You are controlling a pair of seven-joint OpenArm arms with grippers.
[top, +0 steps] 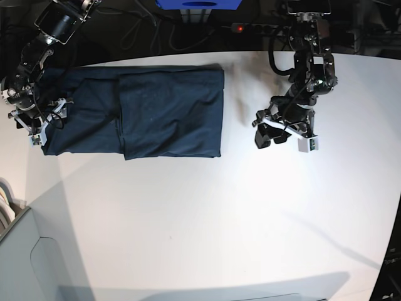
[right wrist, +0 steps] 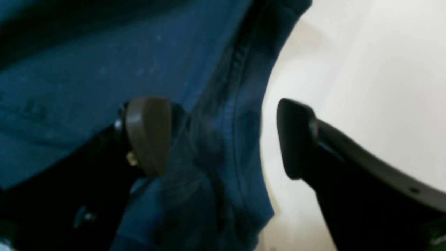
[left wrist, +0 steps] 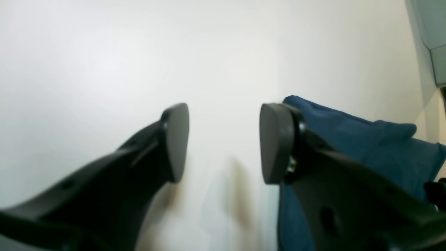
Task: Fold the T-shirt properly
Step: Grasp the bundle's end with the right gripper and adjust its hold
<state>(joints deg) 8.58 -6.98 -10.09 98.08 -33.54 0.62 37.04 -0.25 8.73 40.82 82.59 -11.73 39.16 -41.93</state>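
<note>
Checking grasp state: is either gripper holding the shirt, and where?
Nothing is held. Left gripper is open over bare table; right gripper is open, straddling the T-shirt edge hem.

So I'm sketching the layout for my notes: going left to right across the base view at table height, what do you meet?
Right gripper at the cloth's left edge → T-shirt → bare table → left gripper.
</note>
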